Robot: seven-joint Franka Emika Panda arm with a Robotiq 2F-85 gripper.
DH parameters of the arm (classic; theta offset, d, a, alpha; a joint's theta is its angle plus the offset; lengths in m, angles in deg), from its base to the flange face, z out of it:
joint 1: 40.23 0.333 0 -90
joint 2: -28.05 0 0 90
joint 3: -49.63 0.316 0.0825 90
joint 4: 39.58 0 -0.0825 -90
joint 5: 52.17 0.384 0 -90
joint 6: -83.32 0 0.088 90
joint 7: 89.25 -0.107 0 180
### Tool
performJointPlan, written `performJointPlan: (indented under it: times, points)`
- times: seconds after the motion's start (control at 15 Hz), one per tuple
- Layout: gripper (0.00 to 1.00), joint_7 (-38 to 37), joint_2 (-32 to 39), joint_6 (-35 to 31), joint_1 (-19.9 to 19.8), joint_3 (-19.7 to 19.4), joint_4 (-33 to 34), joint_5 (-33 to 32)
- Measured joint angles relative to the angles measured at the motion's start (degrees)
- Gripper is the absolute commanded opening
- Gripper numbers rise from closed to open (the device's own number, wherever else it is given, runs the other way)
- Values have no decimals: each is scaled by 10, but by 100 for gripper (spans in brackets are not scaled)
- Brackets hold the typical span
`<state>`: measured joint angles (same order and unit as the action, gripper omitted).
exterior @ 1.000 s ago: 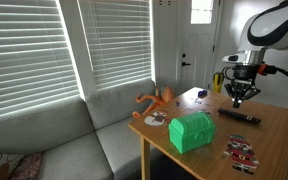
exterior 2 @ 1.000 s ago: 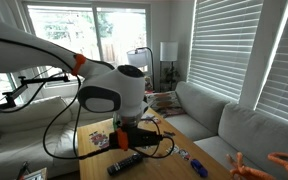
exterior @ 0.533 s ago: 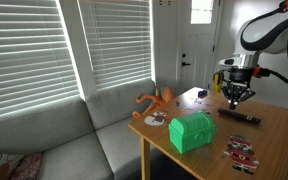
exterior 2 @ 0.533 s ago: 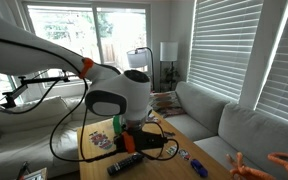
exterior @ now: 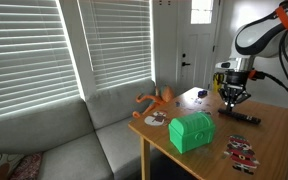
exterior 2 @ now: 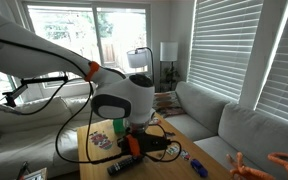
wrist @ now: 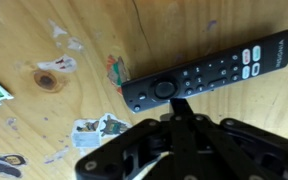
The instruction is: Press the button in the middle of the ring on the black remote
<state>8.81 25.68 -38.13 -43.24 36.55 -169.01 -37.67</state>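
Note:
The black remote (wrist: 209, 70) lies flat on the wooden table, slanting across the wrist view, with its ring (wrist: 164, 88) near its left end. It also shows in both exterior views (exterior: 240, 116) (exterior 2: 121, 166). My gripper (wrist: 181, 104) is shut and empty, its joined fingertips just below the remote's edge next to the ring. In an exterior view the gripper (exterior: 233, 103) hangs low over the table just beside the remote. In an exterior view the gripper (exterior 2: 134, 150) is partly hidden behind the arm's bulk.
A green chest (exterior: 192, 131) stands at the table's front. An orange toy (exterior: 156, 99) lies at the near corner. Red-white-black patterned pieces (exterior: 241, 150) lie by the front edge. Stickers (wrist: 101, 130) dot the wood. A grey sofa (exterior: 54, 140) adjoins the table.
The gripper has moved down and a little sideways toward the remote. The remote and the other objects have not moved.

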Motion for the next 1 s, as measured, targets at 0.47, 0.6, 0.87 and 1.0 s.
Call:
performJointPlan:
  times: [0.47,0.6,0.87,1.0]
  points:
    - [0,16,12,0,-9,12,8,12]
    - [0,17,13,0,-10,13,9,12]
    - [0,17,17,0,-12,16,9,12]
    - [0,17,18,0,-13,17,9,12]
